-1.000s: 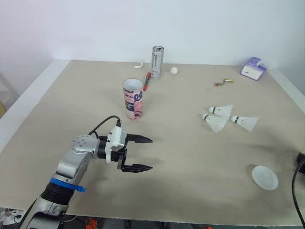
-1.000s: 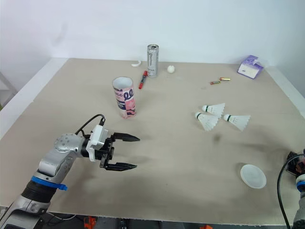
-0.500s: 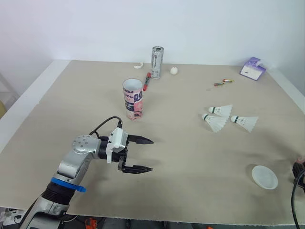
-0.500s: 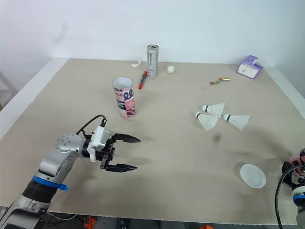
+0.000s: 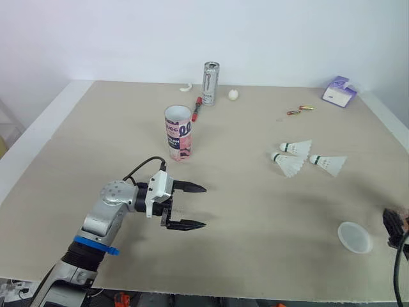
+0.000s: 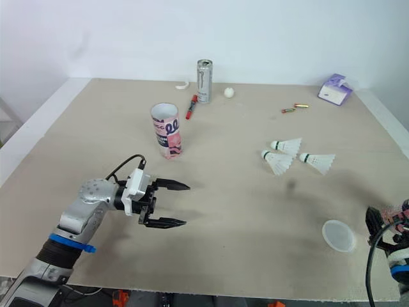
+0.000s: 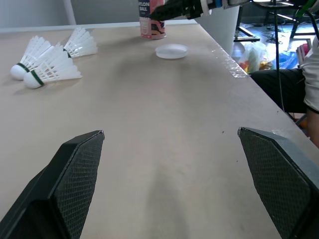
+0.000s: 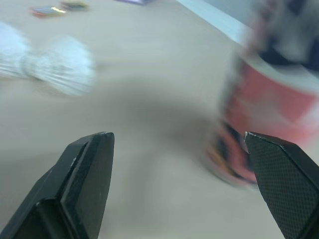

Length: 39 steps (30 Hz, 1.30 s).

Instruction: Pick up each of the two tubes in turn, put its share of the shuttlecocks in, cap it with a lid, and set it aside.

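Note:
An open pink tube [image 5: 179, 133] stands upright mid-table. My left gripper [image 5: 203, 206] hovers open in front of it, apart from it and holding nothing. Three white shuttlecocks [image 5: 295, 148] lie together to the right, also seen from the left wrist [image 7: 47, 57]. A white lid [image 5: 354, 237] lies near the table's right front edge. My right gripper [image 5: 391, 224] is open just right of the lid. A second pink tube [image 8: 264, 129] stands blurred ahead of it, close to one finger, and shows again beyond the lid [image 7: 152, 20].
Along the back stand a silver can [image 5: 211, 79], a red pen [image 5: 197, 109], a small white ball [image 5: 234, 94], two small batteries [image 5: 299, 110] and a purple packet [image 5: 339, 91]. A person [image 7: 311, 74] sits beyond the table's front edge.
My right gripper has come in over the table's right edge beside the lid. The left gripper has edged slightly right and stayed open.

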Tool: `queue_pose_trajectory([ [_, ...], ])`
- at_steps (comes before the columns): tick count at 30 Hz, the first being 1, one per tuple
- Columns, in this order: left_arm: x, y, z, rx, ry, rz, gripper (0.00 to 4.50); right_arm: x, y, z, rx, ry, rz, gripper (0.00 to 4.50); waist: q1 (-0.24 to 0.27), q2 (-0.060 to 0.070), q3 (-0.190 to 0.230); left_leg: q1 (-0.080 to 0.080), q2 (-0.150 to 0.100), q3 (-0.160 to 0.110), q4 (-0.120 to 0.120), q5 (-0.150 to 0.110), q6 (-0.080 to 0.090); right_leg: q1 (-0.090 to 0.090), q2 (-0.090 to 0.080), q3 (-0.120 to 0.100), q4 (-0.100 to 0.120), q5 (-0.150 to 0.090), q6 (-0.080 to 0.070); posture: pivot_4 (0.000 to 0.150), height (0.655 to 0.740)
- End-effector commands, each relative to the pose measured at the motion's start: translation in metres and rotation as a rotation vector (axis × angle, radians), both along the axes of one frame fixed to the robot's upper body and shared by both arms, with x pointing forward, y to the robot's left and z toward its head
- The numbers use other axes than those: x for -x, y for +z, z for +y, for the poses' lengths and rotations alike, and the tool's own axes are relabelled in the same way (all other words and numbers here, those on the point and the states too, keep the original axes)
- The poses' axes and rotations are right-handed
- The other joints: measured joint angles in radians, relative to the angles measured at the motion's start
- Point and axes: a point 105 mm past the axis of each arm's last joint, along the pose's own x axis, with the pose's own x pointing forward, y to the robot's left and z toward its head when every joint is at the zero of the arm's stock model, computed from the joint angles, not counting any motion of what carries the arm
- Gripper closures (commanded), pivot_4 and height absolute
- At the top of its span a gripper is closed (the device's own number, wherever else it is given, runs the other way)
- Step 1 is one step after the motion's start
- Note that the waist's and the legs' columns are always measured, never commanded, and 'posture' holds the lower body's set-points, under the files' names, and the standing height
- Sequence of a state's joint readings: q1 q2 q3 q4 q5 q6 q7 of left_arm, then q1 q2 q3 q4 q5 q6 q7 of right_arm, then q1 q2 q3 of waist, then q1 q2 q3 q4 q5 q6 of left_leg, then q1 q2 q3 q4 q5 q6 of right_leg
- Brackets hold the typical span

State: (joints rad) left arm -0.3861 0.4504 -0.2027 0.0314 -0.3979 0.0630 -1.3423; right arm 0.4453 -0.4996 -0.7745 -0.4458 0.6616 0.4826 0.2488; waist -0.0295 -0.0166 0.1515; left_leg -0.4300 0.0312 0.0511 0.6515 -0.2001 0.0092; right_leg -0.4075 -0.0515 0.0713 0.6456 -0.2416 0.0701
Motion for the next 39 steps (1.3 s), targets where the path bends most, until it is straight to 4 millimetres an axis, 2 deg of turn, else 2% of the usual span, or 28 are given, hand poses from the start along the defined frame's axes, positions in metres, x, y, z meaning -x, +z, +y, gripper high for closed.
queue_pose_trajectory([
  [1, -0.003, 0.007, 0.003, 0.007, 0.018, -0.042, 0.00, -0.012, 0.013, 0.037, 0.019, 0.233, -0.031, 0.04, 0.001, 0.000, 0.000, 0.000, 0.000, 0.000, 0.000, 0.000, 0.000, 0.000, -0.001, 0.000, 0.000, 0.000, 0.000, 0.150, 0.7400],
  [4, -0.007, 0.007, 0.005, 0.007, 0.049, -0.047, 0.00, -0.023, 0.014, 0.060, 0.049, 0.405, -0.042, 0.04, 0.001, 0.000, 0.000, 0.000, -0.001, 0.001, 0.000, 0.000, 0.000, 0.000, -0.001, 0.000, -0.001, -0.001, 0.000, 0.150, 0.7400],
  [8, -0.028, 0.003, 0.016, -0.015, 0.227, -0.069, 0.00, -0.044, 0.023, 0.104, 0.170, 0.791, -0.102, 0.04, 0.001, -0.002, 0.001, -0.001, -0.001, 0.001, 0.000, 0.000, 0.000, 0.000, -0.002, 0.000, -0.001, -0.001, 0.001, 0.150, 0.7400],
  [13, -0.040, -0.005, 0.028, -0.031, 0.404, -0.033, 0.00, -0.066, 0.028, 0.131, 0.202, 1.076, -0.113, 0.04, 0.003, -0.005, 0.003, 0.000, -0.001, 0.000, 0.001, 0.000, 0.000, 0.000, 0.000, -0.001, -0.001, 0.000, 0.000, 0.150, 0.7400],
  [17, -0.051, 0.005, 0.042, 0.047, 0.600, -0.027, 0.00, -0.084, 0.033, 0.147, 0.225, 1.213, -0.131, 0.04, 0.009, -0.008, 0.005, -0.001, -0.001, 0.000, 0.001, -0.001, 0.000, 0.000, 0.000, -0.002, -0.001, 0.000, 0.000, 0.150, 0.7400],
  [19, -0.055, 0.007, 0.049, 0.058, 0.703, -0.049, 0.00, -0.092, 0.037, 0.154, 0.231, 1.252, -0.151, 0.04, 0.009, -0.009, 0.005, -0.002, 0.000, -0.001, 0.000, -0.001, -0.001, 0.000, 0.001, -0.003, -0.001, 0.002, -0.004, 0.150, 0.7400],
  [25, -0.074, 0.002, 0.060, 0.101, 0.915, 0.036, 0.00, -0.108, 0.037, 0.170, 0.210, 1.312, -0.162, 0.04, 0.012, -0.009, 0.005, -0.003, -0.002, -0.001, 0.001, -0.001, -0.001, 0.000, 0.000, -0.004, -0.001, 0.005, 0.000, 0.150, 0.7400],
  [31, -0.094, 0.003, 0.055, 0.116, 0.980, 0.069, 0.00, -0.117, 0.034, 0.174, 0.235, 1.311, -0.164, 0.04, 0.012, -0.010, 0.006, -0.003, -0.003, -0.001, 0.001, -0.001, -0.001, 0.000, 0.001, -0.005, 0.000, 0.006, -0.001, 0.150, 0.7400],
  [39, -0.116, 0.003, 0.042, 0.094, 0.979, 0.060, 0.00, -0.123, 0.035, 0.171, 0.266, 1.284, -0.176, 0.04, 0.011, -0.010, 0.006, -0.004, -0.003, -0.001, 0.002, -0.001, -0.001, 0.000, 0.002, -0.005, 0.000, 0.006, -0.001, 0.150, 0.7400],
])
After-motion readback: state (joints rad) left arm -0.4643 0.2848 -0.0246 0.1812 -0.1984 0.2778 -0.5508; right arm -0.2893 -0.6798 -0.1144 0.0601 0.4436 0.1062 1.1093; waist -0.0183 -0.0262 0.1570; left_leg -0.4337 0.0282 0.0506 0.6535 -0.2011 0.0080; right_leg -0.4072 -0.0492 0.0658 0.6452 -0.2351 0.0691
